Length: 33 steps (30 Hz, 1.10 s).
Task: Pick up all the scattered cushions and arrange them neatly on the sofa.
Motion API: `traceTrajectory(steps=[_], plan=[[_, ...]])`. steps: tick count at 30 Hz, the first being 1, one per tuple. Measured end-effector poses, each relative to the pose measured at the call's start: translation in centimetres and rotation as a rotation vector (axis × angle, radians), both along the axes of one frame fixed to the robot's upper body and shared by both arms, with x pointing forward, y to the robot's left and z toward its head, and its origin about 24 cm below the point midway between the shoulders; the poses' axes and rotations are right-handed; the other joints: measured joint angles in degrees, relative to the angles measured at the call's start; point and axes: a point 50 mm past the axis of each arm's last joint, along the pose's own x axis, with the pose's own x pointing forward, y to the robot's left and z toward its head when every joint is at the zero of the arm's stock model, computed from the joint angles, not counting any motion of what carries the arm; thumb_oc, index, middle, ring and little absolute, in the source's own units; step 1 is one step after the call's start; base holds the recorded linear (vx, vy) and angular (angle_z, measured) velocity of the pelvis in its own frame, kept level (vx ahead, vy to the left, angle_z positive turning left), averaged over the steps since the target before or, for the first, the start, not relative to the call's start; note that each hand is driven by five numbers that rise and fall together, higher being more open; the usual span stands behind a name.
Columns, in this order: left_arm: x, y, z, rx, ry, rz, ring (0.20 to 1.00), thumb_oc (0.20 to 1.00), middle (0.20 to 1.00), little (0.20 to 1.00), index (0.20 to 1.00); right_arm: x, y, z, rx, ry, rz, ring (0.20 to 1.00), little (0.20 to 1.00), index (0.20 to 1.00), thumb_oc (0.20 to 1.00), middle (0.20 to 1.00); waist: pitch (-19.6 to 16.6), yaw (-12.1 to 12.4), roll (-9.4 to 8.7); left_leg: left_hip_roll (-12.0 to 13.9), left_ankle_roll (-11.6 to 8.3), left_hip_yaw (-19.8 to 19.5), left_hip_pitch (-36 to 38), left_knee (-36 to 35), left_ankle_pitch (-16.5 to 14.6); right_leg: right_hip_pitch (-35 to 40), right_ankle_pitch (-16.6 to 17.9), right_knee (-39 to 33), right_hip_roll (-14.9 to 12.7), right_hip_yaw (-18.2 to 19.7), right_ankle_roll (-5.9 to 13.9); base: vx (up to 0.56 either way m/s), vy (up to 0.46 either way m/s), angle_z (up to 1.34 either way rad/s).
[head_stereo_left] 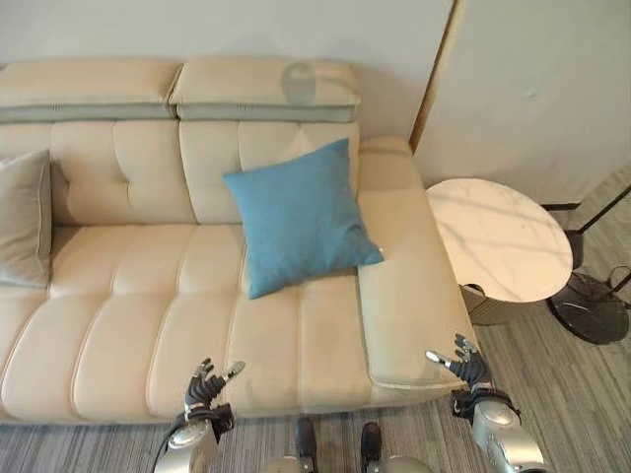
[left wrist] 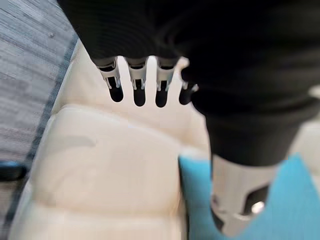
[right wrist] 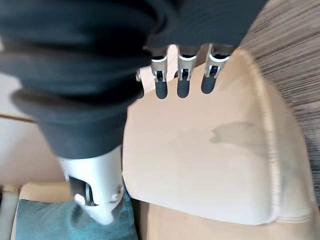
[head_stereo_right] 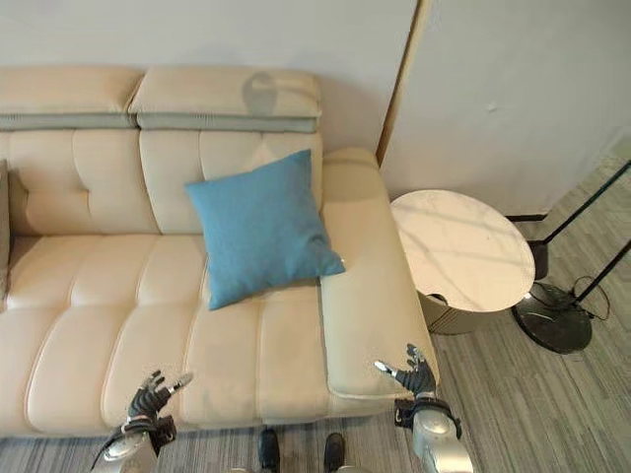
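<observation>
blue cushion (head_stereo_left: 299,217) propped on sofa (head_stereo_left: 148,335) | left hand (head_stereo_left: 205,386) slack, empty | right hand (head_stereo_left: 465,365) slack, empty

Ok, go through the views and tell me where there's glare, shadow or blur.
Left eye view: bright window glare streaks the round side table, and a soft round shadow sits on the sofa headrest. Right eye view: the blue cushion is evenly lit and sharp. Left wrist view: the left hand is blurred. Right wrist view: the right hand is soft, with a faint shadow on the armrest.
</observation>
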Motion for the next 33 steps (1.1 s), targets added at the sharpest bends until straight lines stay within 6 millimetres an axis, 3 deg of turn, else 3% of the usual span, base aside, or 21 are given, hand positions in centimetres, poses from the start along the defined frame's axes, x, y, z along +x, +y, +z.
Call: traceTrajectory(steps=[1, 2, 5, 7, 8, 11, 12, 14, 15, 16, 18, 19, 20, 22, 24, 26, 28, 33], plan=[[-0.1, -0.2, -0.2, -0.007, 0.012, -0.010, 1.000, 1.000, 1.000, 1.000, 1.000, -0.2, -0.1, -0.3, 0.000, 0.018, -0.004, 1.000, 1.000, 1.000, 1.000, 1.000, 0.05, 0.17, 0.06, 0.52, 0.10, 0.77, -0.09, -0.02, 0.06, -0.52, -0.99, 1.05, 0.02, 0.11, 0.63, -0.16, -0.061, -0.23], [-0.3, -0.6, -0.4, -0.014, 0.026, -0.025, 1.000, 1.000, 1.000, 1.000, 1.000, -0.3, -0.3, -0.5, 0.000, 0.028, -0.011, 1.000, 1.000, 1.000, 1.000, 1.000, 0.63, 0.26, 1.12, 2.00, 3.25, 2.27, 0.16, -0.03, 1.69, -1.39, -2.92, 5.57, 0.49, -0.67, 0.88, -0.21, -0.104, -0.27], [-0.7, -1.0, -0.8, -0.020, 0.048, -0.056, 1.000, 1.000, 1.000, 1.000, 1.000, -0.5, -0.1, -0.9, 0.007, 0.053, -0.009, 1.000, 1.000, 1.000, 1.000, 1.000, 0.55, 0.47, 1.89, 3.18, 2.95, 2.53, 0.12, -0.02, 1.59, -3.77, -10.04, 20.49, -1.58, -0.28, 1.84, -0.12, -0.114, -0.11], [-1.0, -0.9, -0.9, -0.003, 0.064, -0.069, 1.000, 1.000, 1.000, 1.000, 1.000, -0.6, 0.1, -0.9, 0.013, 0.056, -0.009, 1.000, 1.000, 1.000, 1.000, 1.000, 0.08, 0.50, 1.29, 3.21, 2.37, 2.60, -0.14, -0.02, 2.20, -1.85, -12.44, 21.68, -2.21, 1.27, 2.51, -0.18, -0.178, -0.08], [-1.3, -0.7, -1.0, 0.002, 0.078, -0.070, 1.000, 1.000, 1.000, 1.000, 1.000, -0.6, 0.4, -1.0, 0.024, 0.054, -0.008, 1.000, 1.000, 1.000, 1.000, 1.000, -0.32, 0.78, 0.63, 3.03, 1.47, 2.70, -0.73, -0.03, 2.88, 0.97, -13.80, 16.27, -2.66, 2.04, 2.33, -0.27, -0.291, -0.10], [-1.9, -1.0, -0.9, -0.009, 0.077, -0.066, 1.000, 1.000, 1.000, 1.000, 1.000, -1.0, 0.5, -0.9, 0.010, 0.058, 0.015, 1.000, 1.000, 1.000, 1.000, 1.000, -0.47, 1.52, 3.38, 7.04, -1.55, 2.49, -2.36, 0.34, 4.82, 1.36, -10.74, 10.73, 1.66, 1.70, -1.84, -0.27, -0.296, -0.20], [-2.9, -1.1, -1.2, -0.013, 0.098, -0.059, 1.000, 1.000, 1.000, 1.000, 1.000, -2.1, 0.4, -1.4, 0.006, 0.090, 0.022, 1.000, 1.000, 1.000, 1.000, 1.000, -0.53, 1.89, 4.41, 8.66, -2.90, 1.80, -2.97, 0.37, 5.45, 0.83, -9.73, 10.59, 3.74, 1.61, -2.98, -0.47, -0.452, -0.16], [-3.5, -1.2, -1.5, -0.020, 0.117, -0.055, 1.000, 1.000, 1.000, 1.000, 1.000, -3.2, 0.3, -1.9, -0.002, 0.122, 0.025, 1.000, 1.000, 1.000, 1.000, 1.000, -0.44, 1.94, 4.96, 9.81, -3.77, 0.56, -3.53, 0.37, 5.60, 0.46, -9.54, 10.72, 4.87, 1.10, -4.25, -0.41, -0.325, 0.17], [-4.0, -1.7, -1.7, -0.027, 0.133, -0.078, 1.000, 1.000, 1.000, 1.000, 1.000, -4.3, -0.2, -1.9, -0.006, 0.132, 0.012, 1.000, 1.000, 1.000, 1.000, 1.000, 0.50, 1.16, 5.60, 10.79, -6.12, -2.05, -5.43, 2.53, 6.39, -0.66, -10.45, 12.89, 6.33, -0.38, -6.19, -0.26, -0.136, 0.40], [-4.2, -1.9, -1.8, -0.033, 0.140, -0.078, 1.000, 1.000, 1.000, 1.000, 1.000, -4.7, -0.2, -2.1, -0.004, 0.143, 0.001, 1.000, 1.000, 1.000, 1.000, 1.000, 1.06, 1.61, 6.04, 10.91, -6.78, -2.57, -5.56, 2.54, 5.44, -0.98, -10.71, 13.92, 6.58, -1.04, -6.39, -0.38, -0.188, 0.37], [-4.6, -2.3, -2.3, -0.049, 0.176, -0.092, 1.000, 1.000, 1.000, 1.000, 1.000, -5.3, -0.6, -2.7, -0.022, 0.187, 0.004, 1.000, 1.000, 1.000, 1.000, 1.000, 1.77, 1.31, 4.46, 10.29, -8.27, -3.79, -5.21, 2.29, 1.75, -1.90, -11.34, 14.90, 5.81, -1.40, -8.26, -0.19, -0.076, 0.09], [-4.3, -2.2, -2.2, -0.048, 0.169, -0.092, 1.000, 1.000, 1.000, 1.000, 1.000, -5.0, -0.6, -2.6, -0.027, 0.190, 0.014, 1.000, 1.000, 1.000, 1.000, 1.000, 2.07, 1.44, 2.57, 7.90, -7.10, -3.97, -5.48, 5.41, 0.65, -2.29, -9.86, 14.53, 3.79, -1.22, -10.54, -0.06, -0.013, -0.01], [-4.1, -2.0, -2.0, -0.046, 0.161, -0.090, 1.000, 1.000, 1.000, 1.000, 1.000, -4.7, -0.7, -2.3, -0.033, 0.175, 0.023, 1.000, 1.000, 1.000, 1.000, 1.000, 2.13, 1.65, 0.80, 5.08, -6.34, -3.87, -5.41, 7.18, -0.06, -2.30, -9.56, 11.95, 2.03, -1.02, -9.14, -0.07, -0.010, -0.13], [-3.2, -2.2, -1.7, -0.052, 0.126, -0.095, 1.000, 1.000, 1.000, 1.000, 1.000, -3.3, -1.2, -1.5, -0.049, 0.136, 0.038, 1.000, 1.000, 1.000, 1.000, 1.000, 2.28, 1.69, 1.12, 1.61, -4.79, -5.16, -0.61, 7.68, -1.60, -1.31, -5.11, 8.12, 1.76, 0.62, -7.37, -0.04, 0.020, -0.22], [-2.9, -2.6, -1.7, -0.063, 0.117, -0.095, 1.000, 1.000, 1.000, 1.000, 1.000, -2.7, -1.5, -1.1, -0.060, 0.123, 0.052, 1.000, 1.000, 1.000, 1.000, 1.000, 2.09, 1.50, 3.11, 1.37, -3.64, -5.49, 4.54, 6.40, -2.91, -0.48, -3.47, 5.92, 3.23, 0.90, -7.28, 0.01, 0.047, -0.15], [-2.1, -3.0, -1.4, -0.068, 0.088, -0.109, 1.000, 1.000, 1.000, 1.000, 1.000, -1.8, -1.5, -0.7, -0.064, 0.097, 0.060, 1.000, 1.000, 1.000, 1.000, 1.000, 1.80, 0.12, 5.18, 2.50, -2.74, -4.01, 7.61, -0.02, -3.70, -0.45, -1.65, 3.42, 5.21, -0.21, -6.62, 0.00, 0.046, 0.13], [-1.5, -3.1, -1.2, -0.063, 0.075, -0.117, 1.000, 1.000, 1.000, 1.000, 1.000, -1.5, -0.7, -0.8, -0.044, 0.094, 0.066, 1.000, 1.000, 1.000, 1.000, 1.000, 2.64, 0.33, 4.06, 2.17, -2.44, -3.99, 7.71, -0.15, -3.17, 1.77, 0.97, -0.93, 5.04, -0.24, -5.21, 0.01, 0.073, 0.06], [-2.0, -2.1, -0.6, 0.016, 0.081, -0.172, 1.000, 1.000, 1.000, 1.000, 1.000, -2.5, -0.6, -1.4, -0.036, 0.123, 0.061, 1.000, 1.000, 1.000, 1.000, 1.000, 1.97, 0.32, 2.87, 1.69, -2.26, -4.05, 8.16, -0.12, -3.21, 2.63, 1.35, -1.64, 4.41, -1.06, -4.88, 0.03, 0.069, 0.06]])
